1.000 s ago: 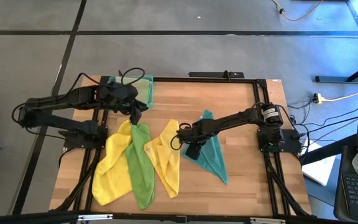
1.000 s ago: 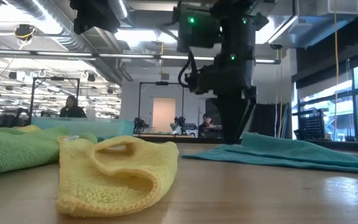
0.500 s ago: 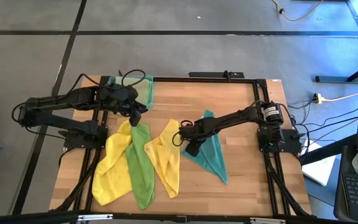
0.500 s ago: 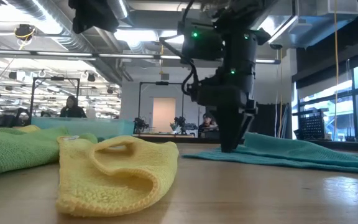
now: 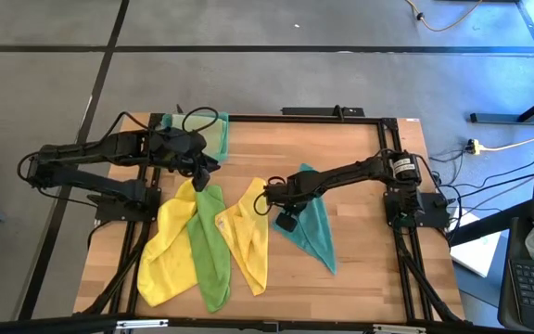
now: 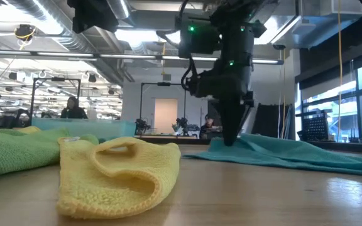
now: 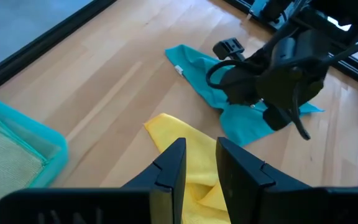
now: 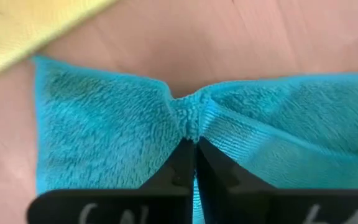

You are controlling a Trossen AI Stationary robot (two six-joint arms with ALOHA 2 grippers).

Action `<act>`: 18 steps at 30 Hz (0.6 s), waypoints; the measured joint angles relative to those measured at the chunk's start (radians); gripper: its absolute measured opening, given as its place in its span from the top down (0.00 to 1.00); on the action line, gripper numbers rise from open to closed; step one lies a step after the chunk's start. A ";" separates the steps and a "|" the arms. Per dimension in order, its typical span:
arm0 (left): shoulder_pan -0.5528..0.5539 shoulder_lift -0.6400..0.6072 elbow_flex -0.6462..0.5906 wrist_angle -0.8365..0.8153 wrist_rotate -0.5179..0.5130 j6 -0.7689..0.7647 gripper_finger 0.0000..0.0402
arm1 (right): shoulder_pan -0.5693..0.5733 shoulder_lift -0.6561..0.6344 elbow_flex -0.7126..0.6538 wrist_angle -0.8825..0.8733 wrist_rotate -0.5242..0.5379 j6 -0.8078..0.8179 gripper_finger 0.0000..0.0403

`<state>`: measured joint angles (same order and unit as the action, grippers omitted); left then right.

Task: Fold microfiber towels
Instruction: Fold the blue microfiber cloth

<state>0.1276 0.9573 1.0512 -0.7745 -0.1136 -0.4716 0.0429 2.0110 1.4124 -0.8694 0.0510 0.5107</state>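
Note:
A teal towel [image 5: 315, 230] lies spread on the wooden table right of centre. My right gripper [image 5: 284, 221] stands over its left edge, pointing down, shut on it. Left of it lie a yellow towel [image 5: 248, 234], a bright green towel [image 5: 209, 249] and a second yellow towel [image 5: 160, 249], the leftmost two overlapping at their far ends. A pale olive towel [image 5: 213, 137] rests in the teal tray [image 5: 222, 119] at the far left. My left gripper [image 7: 201, 167] hovers above the far ends of the yellow and green towels, fingers a little apart, nothing between them. My right gripper pinches the teal towel's left edge [image 8: 189, 122] between its two fingers, which come from above, pointing down. The cloth is gathered into a small pucker at the fingertips [image 6: 230, 139]. The remainder of the towel lies flat on the table.
The tray stands at the table's far left corner. A black frame [image 5: 304, 117] runs around the tabletop. Bare wood shows at the far centre and along the near right. People sit far off in the room behind the table.
My right gripper has shut on the teal towel's left edge, drawing the cloth there into a small raised pucker. The remainder of the towel has stayed flat.

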 joint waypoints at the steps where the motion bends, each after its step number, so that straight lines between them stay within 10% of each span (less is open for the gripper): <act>1: 0.000 0.000 0.000 0.000 0.000 0.000 0.80 | 0.000 -0.002 0.008 -0.014 0.000 0.002 0.96; 18: 0.000 0.000 0.000 0.005 -0.020 0.008 0.80 | 0.000 -0.028 -0.028 0.063 -0.020 0.015 0.80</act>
<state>0.1276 0.9573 1.0508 -0.7691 -0.1333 -0.4632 0.0425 1.9831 1.3840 -0.8069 0.0307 0.5261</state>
